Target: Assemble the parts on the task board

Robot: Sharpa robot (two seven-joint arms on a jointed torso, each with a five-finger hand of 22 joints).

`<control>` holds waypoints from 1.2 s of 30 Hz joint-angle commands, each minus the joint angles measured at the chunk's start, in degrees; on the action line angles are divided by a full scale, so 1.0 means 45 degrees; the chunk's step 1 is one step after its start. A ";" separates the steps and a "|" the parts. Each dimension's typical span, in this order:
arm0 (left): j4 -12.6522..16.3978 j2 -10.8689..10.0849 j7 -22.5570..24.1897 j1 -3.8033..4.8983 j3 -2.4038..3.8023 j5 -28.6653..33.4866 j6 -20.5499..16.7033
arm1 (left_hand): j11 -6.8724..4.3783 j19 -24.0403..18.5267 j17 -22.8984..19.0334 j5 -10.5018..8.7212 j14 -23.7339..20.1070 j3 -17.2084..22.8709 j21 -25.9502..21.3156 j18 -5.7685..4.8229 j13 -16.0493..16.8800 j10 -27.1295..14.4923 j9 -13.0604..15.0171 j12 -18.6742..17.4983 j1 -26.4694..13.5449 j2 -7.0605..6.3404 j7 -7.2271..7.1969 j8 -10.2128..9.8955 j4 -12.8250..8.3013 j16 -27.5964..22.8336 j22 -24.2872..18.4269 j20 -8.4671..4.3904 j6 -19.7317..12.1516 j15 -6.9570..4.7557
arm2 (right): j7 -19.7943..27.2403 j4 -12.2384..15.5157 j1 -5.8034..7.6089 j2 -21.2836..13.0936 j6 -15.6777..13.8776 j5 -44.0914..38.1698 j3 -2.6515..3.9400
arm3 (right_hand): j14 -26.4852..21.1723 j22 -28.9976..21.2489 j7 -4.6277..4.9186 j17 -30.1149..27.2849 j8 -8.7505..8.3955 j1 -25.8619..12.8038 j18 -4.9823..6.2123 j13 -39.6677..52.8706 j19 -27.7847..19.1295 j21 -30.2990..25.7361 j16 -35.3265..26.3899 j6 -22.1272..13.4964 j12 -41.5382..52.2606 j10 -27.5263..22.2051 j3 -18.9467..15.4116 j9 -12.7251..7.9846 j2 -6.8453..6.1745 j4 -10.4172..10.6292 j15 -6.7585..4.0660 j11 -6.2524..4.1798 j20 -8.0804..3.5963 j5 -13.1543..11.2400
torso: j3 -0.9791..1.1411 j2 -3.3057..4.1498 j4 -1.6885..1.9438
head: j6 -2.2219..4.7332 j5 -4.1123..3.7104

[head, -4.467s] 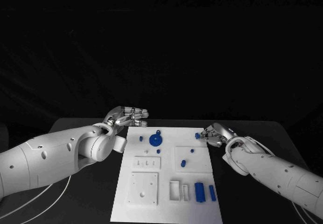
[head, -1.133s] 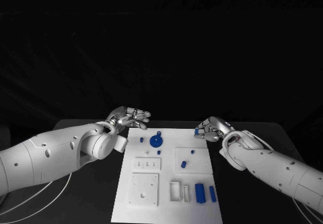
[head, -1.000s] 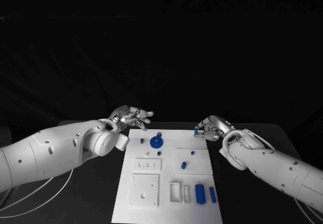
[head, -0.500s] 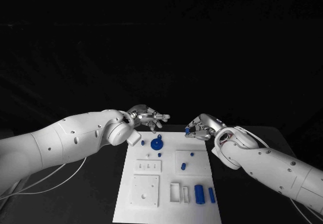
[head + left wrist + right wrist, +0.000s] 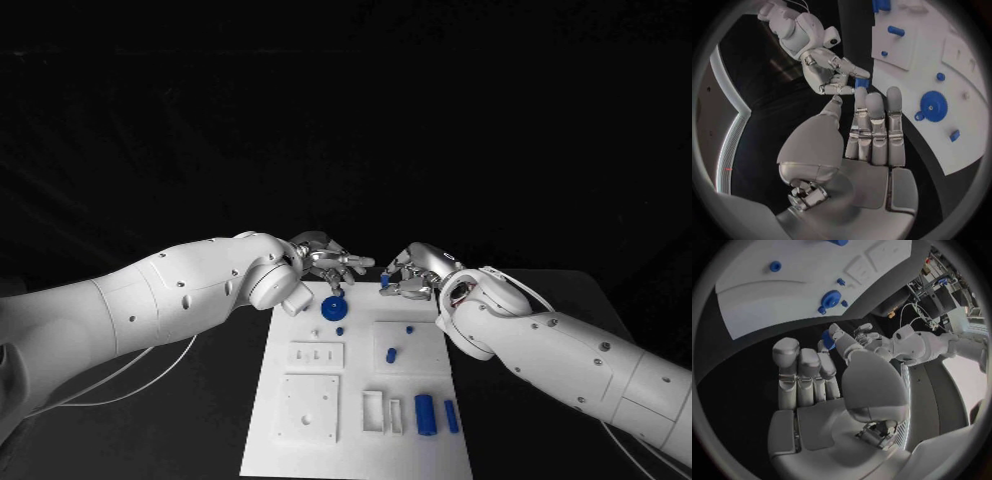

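While both hands hang over the far end of the task board (image 5: 353, 400), the count on it goes like this: one blue gear (image 5: 335, 306), three small blue pegs near it, and two long blue bars (image 5: 426, 413) side by side at the near end. The pegs are one at the board's left edge (image 5: 304, 303), one just below the gear (image 5: 339, 329) and one on the raised square plate (image 5: 408, 328). A short blue cylinder (image 5: 389, 354) lies on that same plate.

The right hand (image 5: 408, 273) pinches one more small blue part (image 5: 387, 281) at its fingertips — mostly covered in the head view, so its shape is hard to make out. The left wrist view shows it better, as a blue bit poking out between the fingers.

The left hand (image 5: 329, 262) holds nothing; its fingers are straight and slightly apart, pointing toward the right hand, near it but apart. The held part sits above the board's far edge, right of the gear.

The black worktop (image 5: 562, 300) shows on both sides of the board — its far part disappears into the dark.
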 commanded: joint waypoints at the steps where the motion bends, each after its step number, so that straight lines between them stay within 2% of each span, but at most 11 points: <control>1: -0.0032 0.0155 -0.0983 0.0020 0.0004 -0.0727 0.0255 | -0.0027 -0.0020 -0.0005 -0.0124 -0.0149 0.0095 -0.0175 -0.0057 0.0055 0.0383 0.0170 -0.0073 -0.0072 -0.0269 -0.0007 -0.0019 0.0209 0.0086 0.0250 0.0035 -0.0167 0.0025 | -0.0512 0.0058 0.0015 0.0105 0.0410 -0.0299 -0.0013 | 0.0003 0.0713 -0.0019 -0.0010 0.0027 -0.0108 -0.0109 0.0260 0.0710 0.0049 0.0057 0.0093 0.0010 0.0031 0.0103 0.0154 0.0067 -0.0025 -0.0082 -0.0015 -0.0039 0.0012 | -0.0005 0.0008 -0.0003 | -0.0014 0.0007; 6: -0.0118 0.0337 -0.1419 0.0014 0.0000 -0.0926 0.0327 | 0.0009 0.0032 -0.0093 -0.0332 -0.0185 0.0330 -0.0525 -0.0048 0.0096 0.0350 0.0253 -0.0138 -0.0197 -0.0534 0.0024 -0.0022 0.0604 0.0109 0.0662 0.0063 -0.0271 0.0049 | -0.0606 0.0127 0.0026 0.0247 0.0472 -0.0349 -0.0023 | 0.0003 0.0709 -0.0018 -0.0008 0.0028 -0.0125 -0.0107 0.0265 0.0711 0.0043 0.0059 0.0079 0.0018 0.0037 0.0101 0.0153 0.0060 -0.0013 -0.0082 -0.0015 -0.0041 0.0008 | -0.0005 0.0019 0.0023 | 0.0007 -0.0018; 9: -0.0155 0.0411 -0.1589 0.0010 -0.0003 -0.1042 0.0354 | 0.0009 0.0040 -0.0098 -0.0334 -0.0185 0.0332 -0.0551 -0.0048 0.0098 0.0351 0.0251 -0.0139 -0.0197 -0.0536 0.0024 -0.0022 0.0609 0.0112 0.0696 0.0063 -0.0273 0.0049 | -0.0644 0.0171 0.0030 0.0313 0.0492 -0.0379 -0.0025 | 0.0003 0.0706 -0.0019 -0.0010 0.0029 -0.0139 -0.0106 0.0268 0.0712 0.0041 0.0057 0.0075 0.0021 0.0038 0.0098 0.0155 0.0061 0.0003 -0.0083 -0.0015 -0.0042 0.0016 | -0.0010 0.0023 0.0024 | -0.0001 -0.0023; 10: -0.0169 0.0437 -0.1648 0.0009 -0.0004 -0.1084 0.0377 | 0.0011 0.0154 -0.0163 -0.0355 -0.0205 0.0361 -0.0908 -0.0052 0.0122 0.0356 0.0229 -0.0155 -0.0190 -0.0557 0.0027 -0.0021 0.0676 0.0130 0.1173 0.0064 -0.0284 0.0051 | -0.0658 0.0188 0.0031 0.0335 0.0496 -0.0390 -0.0026 | 0.0003 0.0706 -0.0019 -0.0010 0.0029 -0.0139 -0.0106 0.0268 0.0712 0.0041 0.0057 0.0075 0.0021 0.0038 0.0098 0.0155 0.0061 0.0003 -0.0083 -0.0015 -0.0042 0.0016 | -0.0014 0.0025 0.0026 | -0.0001 -0.0026; 13: -0.0203 0.0514 -0.1805 0.0004 -0.0016 -0.1197 0.0445 | 0.0011 0.0154 -0.0163 -0.0355 -0.0205 0.0361 -0.0908 -0.0052 0.0122 0.0356 0.0229 -0.0155 -0.0190 -0.0557 0.0027 -0.0021 0.0676 0.0130 0.1173 0.0064 -0.0284 0.0051 | -0.0694 0.0237 0.0036 0.0387 0.0497 -0.0429 -0.0028 | 0.0003 0.0706 -0.0019 -0.0010 0.0029 -0.0139 -0.0106 0.0268 0.0712 0.0041 0.0057 0.0075 0.0021 0.0038 0.0098 0.0155 0.0061 0.0003 -0.0083 -0.0015 -0.0042 0.0016 | -0.0018 0.0033 0.0028 | -0.0005 -0.0027; 14: -0.0211 0.0538 -0.1850 0.0003 -0.0021 -0.1231 0.0469 | 0.0014 0.0272 -0.0197 -0.0370 -0.0198 0.0352 -0.1307 -0.0058 0.0128 0.0345 0.0240 -0.0164 -0.0192 -0.0535 0.0030 -0.0021 0.0671 0.0141 0.1697 0.0066 -0.0284 0.0053 | -0.0707 0.0252 0.0037 0.0399 0.0496 -0.0440 -0.0028 | 0.0003 0.0706 -0.0019 -0.0010 0.0029 -0.0139 -0.0106 0.0268 0.0712 0.0041 0.0057 0.0075 0.0021 0.0038 0.0098 0.0155 0.0061 0.0003 -0.0083 -0.0015 -0.0042 0.0016 | -0.0018 0.0033 0.0032 | -0.0005 -0.0031; 17: -0.0226 0.0598 -0.1954 -0.0004 -0.0038 -0.1301 0.0536 | 0.0015 0.0369 -0.0212 -0.0367 -0.0204 0.0347 -0.1658 -0.0065 0.0124 0.0340 0.0243 -0.0170 -0.0196 -0.0518 0.0032 -0.0023 0.0640 0.0145 0.2120 0.0066 -0.0286 0.0053 | -0.0735 0.0278 0.0040 0.0435 0.0496 -0.0469 -0.0029 | 0.0003 0.0706 -0.0019 -0.0010 0.0029 -0.0139 -0.0106 0.0268 0.0712 0.0041 0.0057 0.0075 0.0021 0.0038 0.0098 0.0155 0.0061 0.0003 -0.0083 -0.0015 -0.0042 0.0016 | -0.0021 0.0042 0.0030 | 0.0010 -0.0042; 23: -0.0264 0.0713 -0.2116 -0.0022 -0.0077 -0.1555 0.0590 | 0.0016 0.0467 -0.0218 -0.0366 -0.0209 0.0337 -0.1991 -0.0070 0.0128 0.0342 0.0241 -0.0167 -0.0189 -0.0497 0.0031 -0.0024 0.0615 0.0150 0.2556 0.0067 -0.0290 0.0051 | -0.0765 0.0292 0.0051 0.0504 0.0496 -0.0523 -0.0032 | 0.0001 0.0691 -0.0023 -0.0024 0.0029 -0.0160 -0.0102 0.0265 0.0714 0.0030 0.0042 0.0058 0.0008 0.0035 0.0089 0.0161 0.0045 0.0063 -0.0090 -0.0017 -0.0046 0.0022 | -0.0031 0.0038 0.0063 | -0.0014 -0.0071; 25: -0.0274 0.0736 -0.2152 -0.0025 -0.0094 -0.1604 0.0595 | 0.0011 0.0649 -0.0226 -0.0355 -0.0204 0.0277 -0.2482 -0.0069 0.0130 0.0351 0.0235 -0.0162 -0.0195 -0.0417 0.0026 -0.0025 0.0502 0.0145 0.3148 0.0067 -0.0273 0.0049 | -0.0774 0.0287 0.0062 0.0530 0.0498 -0.0530 -0.0044 | -0.0001 0.0690 -0.0023 -0.0027 0.0028 -0.0167 -0.0102 0.0264 0.0714 0.0028 0.0038 0.0054 0.0006 0.0035 0.0087 0.0161 0.0047 0.0073 -0.0090 -0.0017 -0.0047 0.0022 | -0.0023 0.0034 0.0069 | -0.0019 -0.0074; 29: -0.0279 0.0760 -0.2204 -0.0027 -0.0112 -0.1642 0.0628 | 0.0005 0.0667 -0.0226 -0.0349 -0.0185 0.0284 -0.2534 -0.0077 0.0131 0.0355 0.0228 -0.0158 -0.0161 -0.0374 0.0024 -0.0026 0.0463 0.0150 0.3224 0.0058 -0.0263 0.0044 | -0.0789 0.0286 0.0077 0.0569 0.0516 -0.0548 -0.0074 | 0.0000 0.0684 -0.0025 -0.0024 0.0028 -0.0176 -0.0101 0.0263 0.0712 0.0016 0.0040 0.0042 0.0002 0.0032 0.0081 0.0160 0.0041 0.0093 -0.0093 -0.0018 -0.0048 0.0016 | -0.0020 0.0038 0.0072 | -0.0014 -0.0082; 36: -0.0269 0.0794 -0.2246 -0.0028 -0.0131 -0.1664 0.0650 | -0.0009 0.0795 -0.0218 -0.0063 -0.0182 0.0057 -0.2946 -0.0094 0.0126 0.0360 0.0177 -0.0159 -0.0051 -0.0008 0.0006 -0.0023 0.0038 0.0162 0.3761 0.0046 -0.0228 0.0031 | -0.0808 0.0286 0.0093 0.0617 0.0585 -0.0572 -0.0130 | 0.0004 0.0675 -0.0026 -0.0019 0.0030 -0.0164 -0.0101 0.0262 0.0714 0.0020 0.0044 0.0030 -0.0005 0.0031 0.0074 0.0164 0.0020 0.0135 -0.0093 -0.0020 -0.0050 0.0019 | -0.0025 0.0042 0.0074 | -0.0006 -0.0090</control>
